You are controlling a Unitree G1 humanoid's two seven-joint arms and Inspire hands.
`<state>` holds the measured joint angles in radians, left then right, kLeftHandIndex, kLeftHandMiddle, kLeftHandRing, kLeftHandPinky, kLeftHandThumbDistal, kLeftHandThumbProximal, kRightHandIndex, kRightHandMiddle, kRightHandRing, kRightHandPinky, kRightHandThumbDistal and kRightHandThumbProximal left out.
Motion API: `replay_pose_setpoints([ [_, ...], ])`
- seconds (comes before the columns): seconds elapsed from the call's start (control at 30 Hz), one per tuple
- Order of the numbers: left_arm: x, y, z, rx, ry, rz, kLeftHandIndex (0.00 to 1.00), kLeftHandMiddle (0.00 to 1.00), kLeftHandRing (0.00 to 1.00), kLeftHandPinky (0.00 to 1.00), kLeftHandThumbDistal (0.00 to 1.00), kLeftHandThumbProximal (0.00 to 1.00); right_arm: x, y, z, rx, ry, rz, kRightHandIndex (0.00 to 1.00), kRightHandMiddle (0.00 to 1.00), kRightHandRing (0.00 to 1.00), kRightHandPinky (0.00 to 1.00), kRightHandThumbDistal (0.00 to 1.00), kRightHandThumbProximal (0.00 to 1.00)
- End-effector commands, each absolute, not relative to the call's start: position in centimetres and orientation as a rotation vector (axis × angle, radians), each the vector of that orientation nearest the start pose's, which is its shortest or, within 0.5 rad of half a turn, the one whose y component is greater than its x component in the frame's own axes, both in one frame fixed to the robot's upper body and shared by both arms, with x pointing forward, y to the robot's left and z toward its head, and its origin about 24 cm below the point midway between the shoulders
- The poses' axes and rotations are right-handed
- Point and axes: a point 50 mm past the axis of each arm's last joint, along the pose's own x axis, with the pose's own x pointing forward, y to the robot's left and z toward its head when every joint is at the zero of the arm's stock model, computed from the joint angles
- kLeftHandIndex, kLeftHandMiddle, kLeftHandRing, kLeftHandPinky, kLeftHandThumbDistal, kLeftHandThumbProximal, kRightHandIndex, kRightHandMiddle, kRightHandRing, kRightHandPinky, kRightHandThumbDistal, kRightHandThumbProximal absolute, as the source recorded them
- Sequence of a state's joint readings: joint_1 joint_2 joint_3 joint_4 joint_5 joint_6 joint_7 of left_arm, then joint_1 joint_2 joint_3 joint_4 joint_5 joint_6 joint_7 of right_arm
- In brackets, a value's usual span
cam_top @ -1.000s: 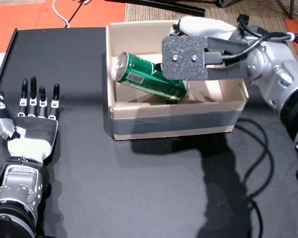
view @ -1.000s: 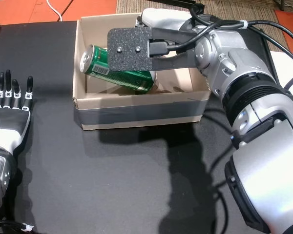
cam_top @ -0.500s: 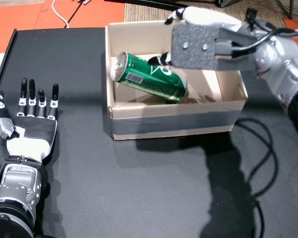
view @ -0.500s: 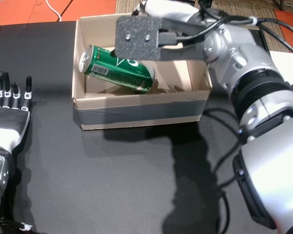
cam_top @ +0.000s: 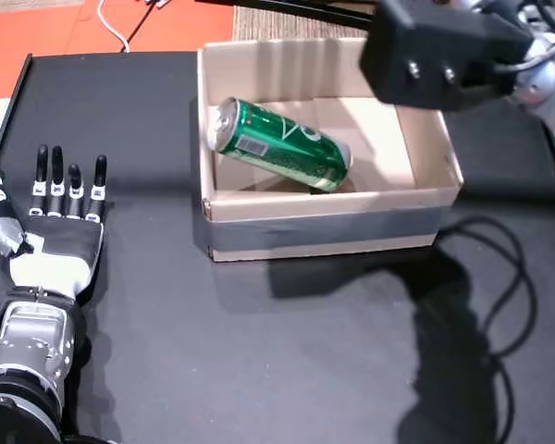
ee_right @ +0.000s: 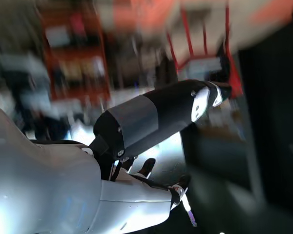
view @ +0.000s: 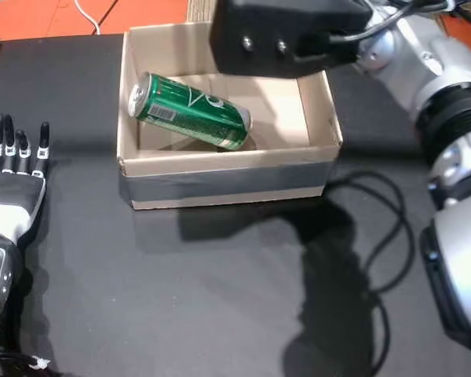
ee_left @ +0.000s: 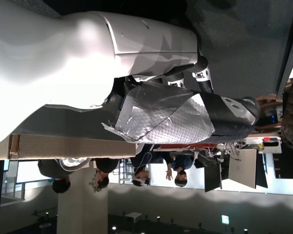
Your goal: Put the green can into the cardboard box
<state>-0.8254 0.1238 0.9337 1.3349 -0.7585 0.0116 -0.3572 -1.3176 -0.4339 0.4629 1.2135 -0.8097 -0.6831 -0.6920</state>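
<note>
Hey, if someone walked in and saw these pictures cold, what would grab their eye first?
Probably the green can, lying tilted on its side inside the open cardboard box at the back of the black table. Next, the right robot hand, empty, with a dark camera block above the box's far right corner. The left robot hand lies flat, fingers spread, at the table's left edge.

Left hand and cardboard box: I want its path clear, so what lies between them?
Nothing: in both head views only bare black table separates the left hand from the cardboard box.
</note>
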Motion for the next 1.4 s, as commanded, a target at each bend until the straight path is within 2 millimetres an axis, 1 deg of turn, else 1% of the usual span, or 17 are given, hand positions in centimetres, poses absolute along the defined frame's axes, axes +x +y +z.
replay_pose_setpoints([
  [0.0,34.2,20.0,-0.9,-1.381,0.148,0.306,0.59,0.28,0.39,0.71,0.65,0.82,38.7,-13.4,26.6,-1.193,-1.241,-0.142,0.84,0.91,0.93,0.92,1.0,0.51],
  [0.1,34.2,20.1,-0.9,-1.387,0.15,0.312,0.58,0.27,0.4,0.7,0.62,0.82,37.4,-14.9,27.3,-1.136,-1.408,-0.276,0.77,0.86,0.9,0.89,1.0,0.55],
  [0.27,34.2,20.1,-0.8,-1.38,0.153,0.312,0.57,0.25,0.39,0.68,0.64,0.81,34.8,-18.1,26.9,-1.114,-1.565,-0.448,0.76,0.84,0.87,0.86,1.0,0.54],
  [0.37,34.1,20.2,-0.9,-1.388,0.139,0.297,0.57,0.27,0.41,0.71,0.62,0.8,32.6,-20.4,25.6,-1.126,-1.612,-0.573,0.75,0.84,0.87,0.86,0.91,0.54],
  [0.43,34.0,20.2,-1.0,-1.387,0.136,0.293,0.56,0.26,0.4,0.71,0.63,0.79,31.1,-21.5,24.7,-1.131,-1.623,-0.623,0.75,0.84,0.88,0.86,0.95,0.54],
  [0.5,34.1,20.3,-0.9,-1.383,0.139,0.301,0.56,0.25,0.39,0.7,0.63,0.79,29.5,-22.6,23.6,-1.141,-1.625,-0.653,0.77,0.83,0.87,0.87,0.89,0.56],
  [0.6,34.1,20.4,-0.9,-1.378,0.139,0.303,0.57,0.25,0.38,0.7,0.66,0.78,27.0,-23.5,21.6,-1.086,-1.639,-0.667,0.75,0.77,0.8,0.8,0.99,0.51],
  [0.7,34.1,20.5,-0.9,-1.362,0.137,0.301,0.56,0.28,0.41,0.71,0.65,0.81,25.1,-24.4,20.0,-1.052,-1.626,-0.626,0.7,0.76,0.78,0.79,1.0,0.5],
  [0.83,34.0,20.6,-0.8,-1.372,0.13,0.296,0.57,0.28,0.41,0.74,0.64,0.79,23.0,-25.6,17.0,-0.915,-1.495,-0.417,0.69,0.75,0.79,0.85,0.94,0.43],
  [0.87,34.0,20.6,-0.8,-1.375,0.129,0.297,0.57,0.28,0.41,0.73,0.65,0.79,22.6,-25.7,16.1,-0.891,-1.449,-0.391,0.67,0.74,0.78,0.85,0.94,0.51],
  [0.93,34.1,20.7,-0.8,-1.379,0.128,0.294,0.58,0.26,0.4,0.71,0.65,0.79,22.1,-25.7,14.2,-0.859,-1.314,-0.291,0.66,0.73,0.79,0.89,1.0,0.56],
  [1.03,34.0,20.8,-0.8,-1.379,0.121,0.288,0.57,0.26,0.39,0.7,0.67,0.78,21.7,-25.4,11.4,-0.838,-1.132,-0.171,0.63,0.72,0.8,0.88,0.98,0.64],
  [1.13,34.1,20.9,-0.7,-1.363,0.124,0.288,0.56,0.26,0.4,0.71,0.65,0.8,21.3,-24.7,8.8,-0.774,-0.978,-0.045,0.67,0.74,0.83,0.9,0.9,0.54],
  [1.23,34.1,21.0,-0.6,-1.355,0.122,0.287,0.58,0.29,0.42,0.73,0.61,0.83,21.1,-23.9,6.4,-0.702,-0.85,0.058,0.71,0.78,0.87,0.92,0.87,0.5],
  [1.3,34.1,21.1,-0.6,-1.356,0.123,0.295,0.58,0.28,0.41,0.73,0.62,0.83,21.1,-23.4,5.0,-0.66,-0.79,0.089,0.69,0.78,0.87,0.91,0.97,0.39],
  [1.33,34.1,21.1,-0.6,-1.359,0.124,0.296,0.58,0.27,0.4,0.72,0.63,0.82,21.0,-23.0,4.3,-0.644,-0.765,0.097,0.68,0.77,0.86,0.91,0.96,0.36],
  [1.37,34.1,21.2,-0.6,-1.364,0.124,0.297,0.57,0.26,0.4,0.72,0.63,0.81,20.9,-22.7,3.5,-0.626,-0.739,0.101,0.66,0.76,0.85,0.92,0.99,0.37],
])
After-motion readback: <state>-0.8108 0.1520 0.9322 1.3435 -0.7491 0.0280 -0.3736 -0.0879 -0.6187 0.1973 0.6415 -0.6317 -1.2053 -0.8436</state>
